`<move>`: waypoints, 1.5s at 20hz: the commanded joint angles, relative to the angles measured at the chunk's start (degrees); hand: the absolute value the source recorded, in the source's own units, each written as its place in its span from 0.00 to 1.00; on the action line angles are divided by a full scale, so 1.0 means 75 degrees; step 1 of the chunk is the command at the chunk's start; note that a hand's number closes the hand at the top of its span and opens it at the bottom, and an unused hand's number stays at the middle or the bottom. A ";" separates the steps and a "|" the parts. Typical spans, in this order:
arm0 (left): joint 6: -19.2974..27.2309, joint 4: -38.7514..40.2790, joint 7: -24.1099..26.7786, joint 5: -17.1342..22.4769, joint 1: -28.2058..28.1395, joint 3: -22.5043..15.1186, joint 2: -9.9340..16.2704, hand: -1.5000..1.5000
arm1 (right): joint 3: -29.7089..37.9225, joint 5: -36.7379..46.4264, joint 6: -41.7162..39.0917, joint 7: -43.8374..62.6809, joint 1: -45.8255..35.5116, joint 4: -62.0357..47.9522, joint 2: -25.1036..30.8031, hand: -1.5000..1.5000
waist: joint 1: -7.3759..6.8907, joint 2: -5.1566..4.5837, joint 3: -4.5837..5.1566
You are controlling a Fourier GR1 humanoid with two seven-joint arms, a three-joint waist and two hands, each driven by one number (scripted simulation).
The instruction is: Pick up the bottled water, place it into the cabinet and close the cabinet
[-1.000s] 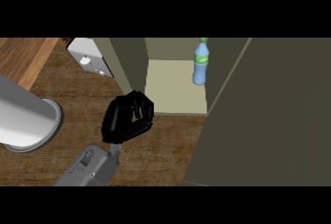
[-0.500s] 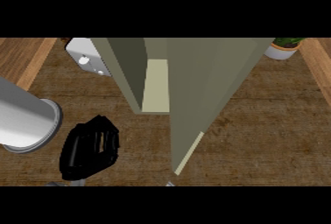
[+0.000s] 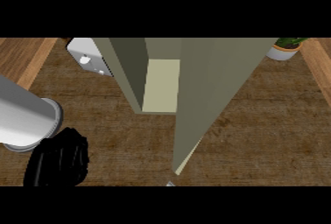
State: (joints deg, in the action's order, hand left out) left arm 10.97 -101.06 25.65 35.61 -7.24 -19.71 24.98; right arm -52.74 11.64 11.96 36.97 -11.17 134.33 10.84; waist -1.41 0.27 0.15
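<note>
Fixed object [image 3: 22, 116]: a smooth pale grey cylinder standing at the far left, ending in a flat round rim.
Left hand [image 3: 58, 159]: a glossy black shape at the lower left, now lower and farther left than a second ago and clear of the cabinet; whether its fingers are curled or straight cannot be told, and nothing shows in it.
Appliance: a small white rectangular box with controls at the upper left, just beside the cabinet.
Counter [image 3: 258, 131]: dark brown wood with fine grain, bordered by lighter wooden strips.
Cabinet [image 3: 129, 70]: matte olive-green box, centre, with only a narrow strip of cream interior showing.
Cabinet door [image 3: 213, 96]: a flat olive panel that has swung only partway shut and still stands well open.
Bottled water: hidden now; a second ago it stood inside the cabinet, so placing looks done and closing only partly done.
Potted plant [image 3: 284, 48]: white pot, green leaves, upper right.
Right hand: not in view.
</note>
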 commanded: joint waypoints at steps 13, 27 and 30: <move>-0.1453 -0.0079 0.0302 0.0651 -0.0911 0.0958 0.0792 1.00 | 0.1757 -0.0752 0.1887 0.0153 -0.3533 -0.3199 -0.1395 1.00 | -0.0271 -0.0108 0.0000; -0.2275 -0.0262 0.0441 0.0880 -0.1653 0.1742 0.1005 1.00 | 0.5103 -0.3816 -0.0954 -0.2949 -0.5101 -0.8530 -0.1128 1.00 | -0.0118 -0.0123 -0.0024; -0.2448 0.0005 0.0408 0.0885 -0.1566 0.1833 0.0980 1.00 | 0.5371 -0.3828 -0.1280 -0.3073 -0.5637 -0.9521 -0.1175 1.00 | -0.0105 -0.0124 -0.0018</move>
State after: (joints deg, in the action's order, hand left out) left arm -6.16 -101.00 29.39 41.96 -18.95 -6.28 32.26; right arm -18.69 -16.17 5.57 18.04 -48.44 76.31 0.81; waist -1.99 0.51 0.02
